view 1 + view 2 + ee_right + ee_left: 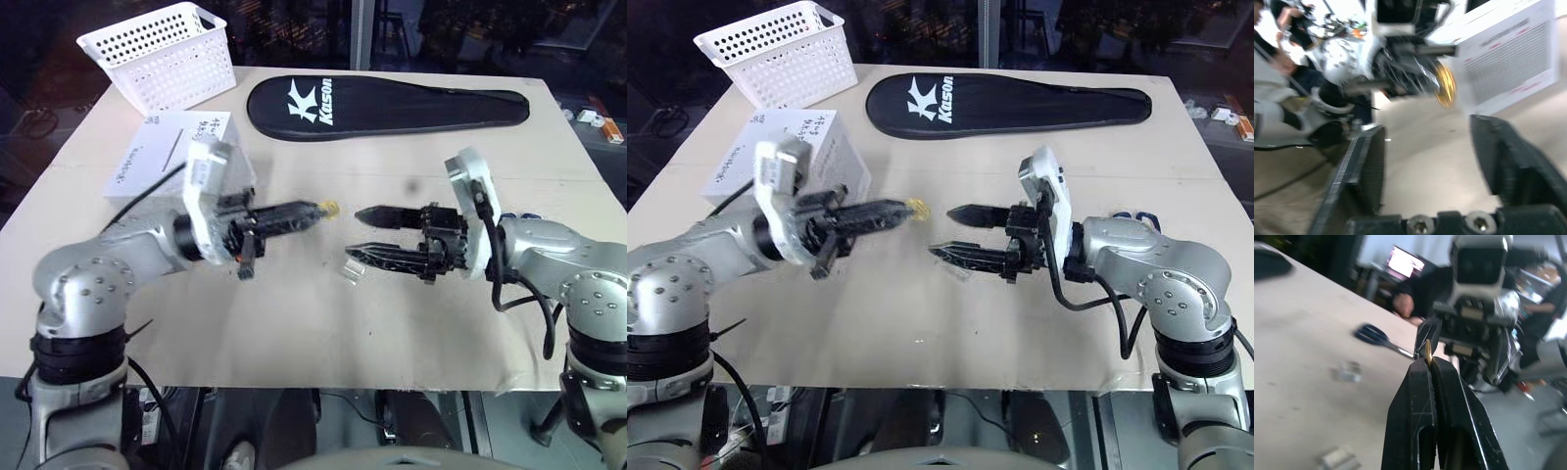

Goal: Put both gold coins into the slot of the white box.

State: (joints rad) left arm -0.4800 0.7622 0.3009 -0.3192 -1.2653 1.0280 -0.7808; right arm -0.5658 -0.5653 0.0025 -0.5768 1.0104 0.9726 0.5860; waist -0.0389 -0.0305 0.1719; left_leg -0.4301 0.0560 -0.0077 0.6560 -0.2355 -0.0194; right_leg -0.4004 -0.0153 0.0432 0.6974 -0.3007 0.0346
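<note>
Above the table (323, 333), level and tip to tip: left gripper (315, 210) clamped on one gold coin (331, 208), right gripper (364, 235) spread empty just beside it, one white box (157, 147) behind the left arm.

Silver arms (83, 279) — white wrist plates, black cables, black fingers (387, 214).

Head stereo overhead; wrist cameras facing.

We could not read the handwriting on the white box (162, 147), half hidden behind the left arm. The scissors (1376, 338) were blurred; the perforated basket (774, 49) was wholly in view.
</note>
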